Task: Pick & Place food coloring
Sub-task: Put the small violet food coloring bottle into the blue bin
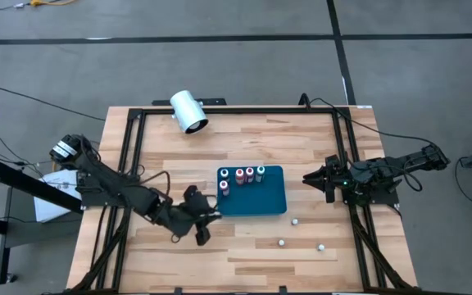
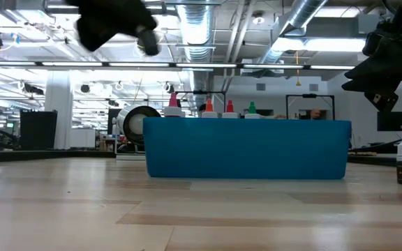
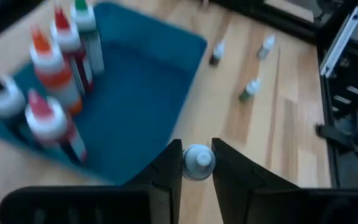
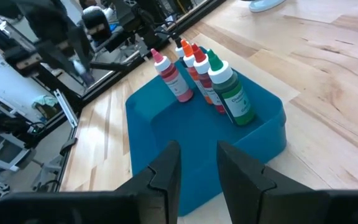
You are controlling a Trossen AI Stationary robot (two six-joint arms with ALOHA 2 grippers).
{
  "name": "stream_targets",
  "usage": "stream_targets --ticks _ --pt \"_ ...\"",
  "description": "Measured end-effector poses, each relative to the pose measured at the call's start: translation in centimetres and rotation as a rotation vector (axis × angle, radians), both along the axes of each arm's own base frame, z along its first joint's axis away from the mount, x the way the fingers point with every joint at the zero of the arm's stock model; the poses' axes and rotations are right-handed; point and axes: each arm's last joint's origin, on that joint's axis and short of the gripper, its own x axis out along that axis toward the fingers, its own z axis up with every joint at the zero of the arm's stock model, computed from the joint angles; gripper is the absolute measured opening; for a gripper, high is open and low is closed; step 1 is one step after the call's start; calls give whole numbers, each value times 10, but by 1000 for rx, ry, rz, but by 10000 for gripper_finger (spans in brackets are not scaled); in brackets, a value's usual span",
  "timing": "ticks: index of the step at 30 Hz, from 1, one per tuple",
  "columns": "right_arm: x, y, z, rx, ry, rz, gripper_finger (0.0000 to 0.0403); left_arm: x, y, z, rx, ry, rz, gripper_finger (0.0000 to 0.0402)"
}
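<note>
Gripping a small white-capped food coloring bottle [image 3: 197,163] between its two dark fingers, the left gripper [image 1: 201,227] hangs above the wooden table [image 1: 244,254], just off the near-left corner of the teal tray [image 1: 269,201]. Its jaws are closed tight on the bottle, whose cap shows between the fingertips in the left wrist view.

Inside the tray, five bottles [image 1: 240,176] stand upright, crowded toward its far-left part: four in a row with black, orange, red and green caps, and a fifth, red-capped, just nearer. From table height their tips [image 2: 208,107] poke above the tray's front wall.

Three more tiny bottles lie loose on the table to the right of the tray and nearer than it: one [image 1: 296,220] close to the tray's near-right corner, one [image 1: 281,242] farther toward the near edge, and one [image 1: 321,246] to the right of that.

The right gripper [image 1: 311,178] waits at the table's right edge, pointing at the tray, its fingers nearly together with only a narrow gap and nothing held between them.

A large white cylinder [image 1: 188,111] lies near the table's far edge.
</note>
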Motion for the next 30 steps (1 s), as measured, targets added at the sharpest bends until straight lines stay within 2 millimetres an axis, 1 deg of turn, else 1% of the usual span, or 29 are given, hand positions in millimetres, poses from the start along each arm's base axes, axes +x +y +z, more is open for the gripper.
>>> stream_targets --ticks 5,10,13,15,22,25,30 --pt "0 0 0 0 1 0 92 15 19 14 96 -13 -4 61" --pt "0 0 0 0 1 0 92 24 37 12 109 19 -28 61" --pt "0 0 0 0 1 0 92 28 40 6 133 57 -45 61" --pt "0 0 0 0 1 0 92 36 42 1 136 59 -37 61" --pt "0 0 -1 -4 14 0 92 51 44 -35 141 170 -61 61" --pt "0 0 -2 -6 21 0 92 56 49 -46 140 204 -40 61" --pt "0 0 -2 -5 21 0 92 59 54 -51 130 218 -25 61"
